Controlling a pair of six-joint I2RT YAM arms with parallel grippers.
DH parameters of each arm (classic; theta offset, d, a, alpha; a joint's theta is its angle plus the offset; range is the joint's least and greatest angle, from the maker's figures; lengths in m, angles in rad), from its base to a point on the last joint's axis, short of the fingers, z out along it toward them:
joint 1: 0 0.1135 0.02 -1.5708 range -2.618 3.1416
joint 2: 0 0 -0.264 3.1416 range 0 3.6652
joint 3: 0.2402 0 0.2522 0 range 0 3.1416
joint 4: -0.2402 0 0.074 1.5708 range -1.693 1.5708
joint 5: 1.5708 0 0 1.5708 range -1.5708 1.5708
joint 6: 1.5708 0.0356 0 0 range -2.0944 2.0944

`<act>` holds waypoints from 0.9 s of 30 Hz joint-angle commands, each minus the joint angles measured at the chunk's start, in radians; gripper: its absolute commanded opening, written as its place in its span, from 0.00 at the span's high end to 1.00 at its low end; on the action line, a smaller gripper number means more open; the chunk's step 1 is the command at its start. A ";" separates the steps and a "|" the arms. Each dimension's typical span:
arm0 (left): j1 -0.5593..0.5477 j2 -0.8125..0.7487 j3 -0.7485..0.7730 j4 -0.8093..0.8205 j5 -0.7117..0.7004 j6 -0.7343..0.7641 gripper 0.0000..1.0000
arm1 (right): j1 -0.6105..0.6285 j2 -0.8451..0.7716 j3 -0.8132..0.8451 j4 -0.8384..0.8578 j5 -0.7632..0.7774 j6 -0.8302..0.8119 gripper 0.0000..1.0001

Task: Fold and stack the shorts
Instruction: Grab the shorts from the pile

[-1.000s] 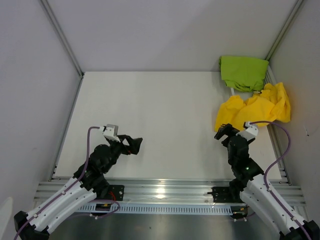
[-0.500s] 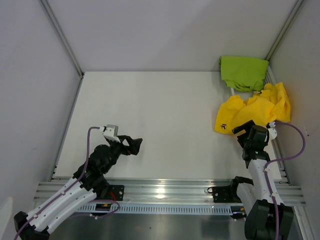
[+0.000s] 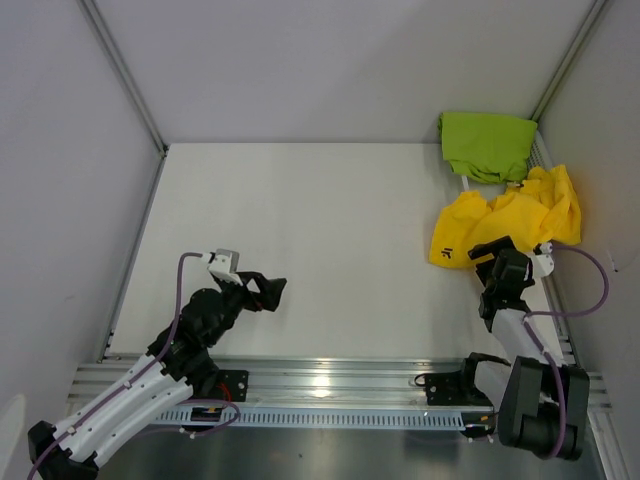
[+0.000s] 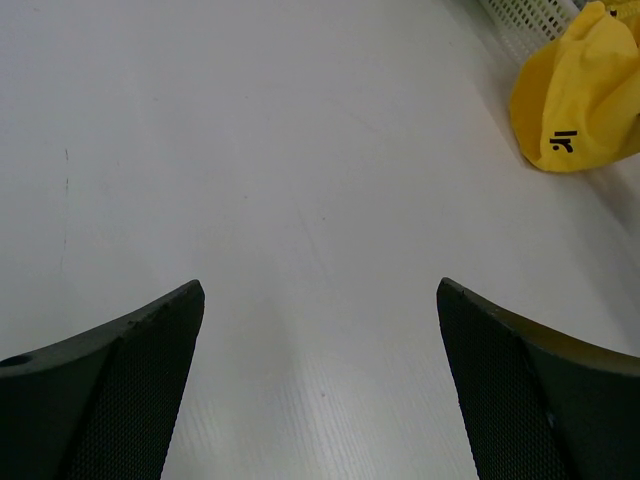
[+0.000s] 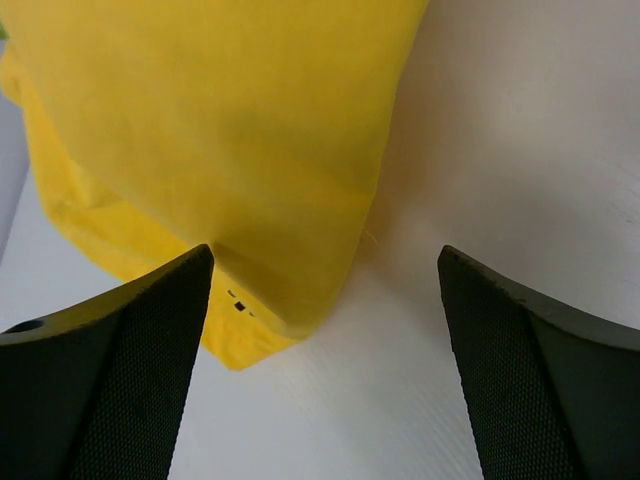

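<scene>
The yellow shorts [image 3: 505, 217] lie crumpled at the table's right edge, dark logo facing left; they also show in the left wrist view [image 4: 580, 95] and fill the upper left of the right wrist view [image 5: 220, 130]. The lime green shorts [image 3: 487, 145] are draped over the basket at the back right corner. My right gripper [image 3: 487, 251] is open and empty, just at the near edge of the yellow shorts, not touching them. My left gripper [image 3: 272, 290] is open and empty over bare table at the near left.
A white mesh basket [image 3: 541, 160] stands along the right edge under the shorts; its corner shows in the left wrist view [image 4: 520, 15]. Grey walls enclose the white table [image 3: 310, 220] on three sides. A metal rail [image 3: 330, 375] runs along the near edge.
My right arm has swung to the right and forward, bringing its open gripper up to the near edge of the yellow shorts. The left arm has barely moved.
</scene>
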 commanded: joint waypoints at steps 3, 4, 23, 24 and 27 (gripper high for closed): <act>0.001 0.006 0.014 0.033 0.019 0.019 0.01 | 0.006 0.142 0.068 0.151 0.040 0.022 0.19; 0.001 0.007 0.020 0.033 0.019 0.019 0.01 | 0.009 0.145 0.072 0.174 0.030 0.022 0.31; 0.001 0.039 0.012 0.061 0.037 0.029 0.01 | 0.086 0.070 0.679 -0.203 -0.130 -0.134 1.00; 0.001 0.039 0.014 0.061 0.039 0.029 0.01 | 0.086 0.082 0.725 -0.208 -0.154 -0.140 1.00; 0.001 0.041 0.014 0.061 0.039 0.029 0.01 | 0.080 0.164 0.926 -0.195 -0.277 -0.153 1.00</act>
